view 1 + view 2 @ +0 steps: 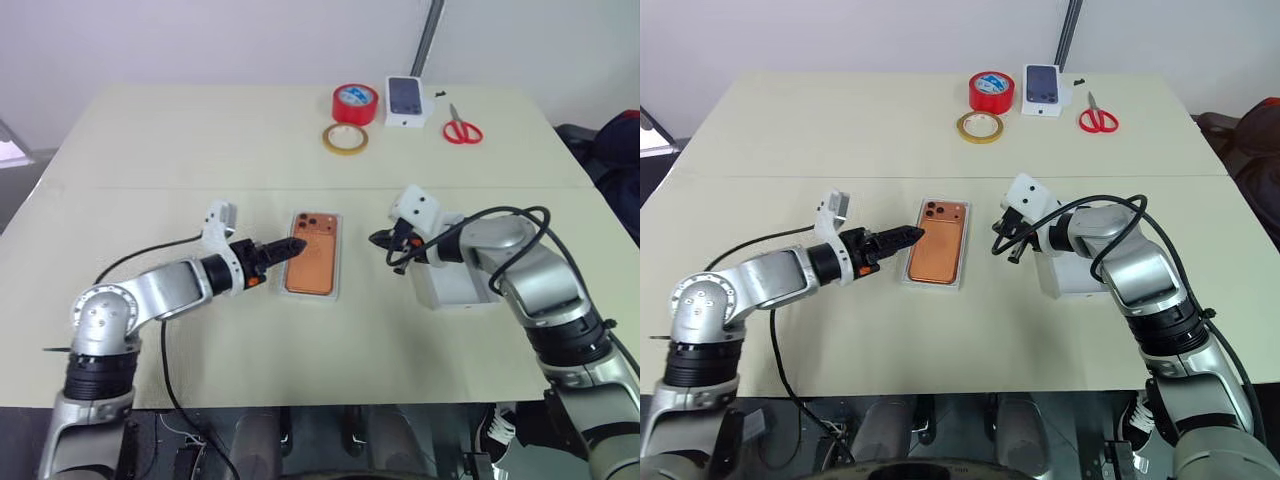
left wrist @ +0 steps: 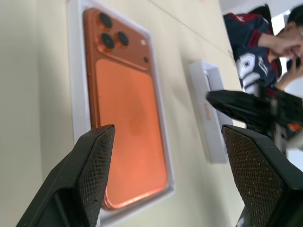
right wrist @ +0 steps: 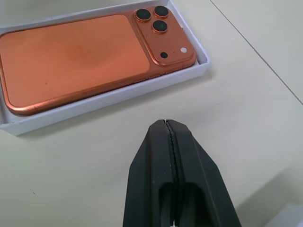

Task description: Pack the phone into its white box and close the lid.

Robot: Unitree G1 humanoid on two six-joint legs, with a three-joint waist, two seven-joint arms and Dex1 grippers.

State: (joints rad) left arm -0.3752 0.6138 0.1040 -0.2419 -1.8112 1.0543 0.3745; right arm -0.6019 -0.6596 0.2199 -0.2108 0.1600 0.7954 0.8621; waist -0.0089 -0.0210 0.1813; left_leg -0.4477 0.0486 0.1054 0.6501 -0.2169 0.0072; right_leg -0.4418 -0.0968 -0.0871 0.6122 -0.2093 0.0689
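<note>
The table [image 1: 150,160] is set with the lid [image 1: 455,288] under the right arm. The box [image 1: 339,262] is placed mid-table, and the phone [image 1: 312,255] is laid in it, lenses up. The left gripper [image 1: 290,247] is spread wide and empty beside the box; the right gripper [image 1: 384,240] is closed on nothing.

The left gripper [image 1: 290,246] hangs low over the table, its arm bent at the elbow (forearm angled inward), fingers [image 2: 94,161] spread wide apart, empty. The right gripper [image 1: 1002,243] points inward from the opposite side, fingers [image 3: 161,165] pressed together, empty.
</note>
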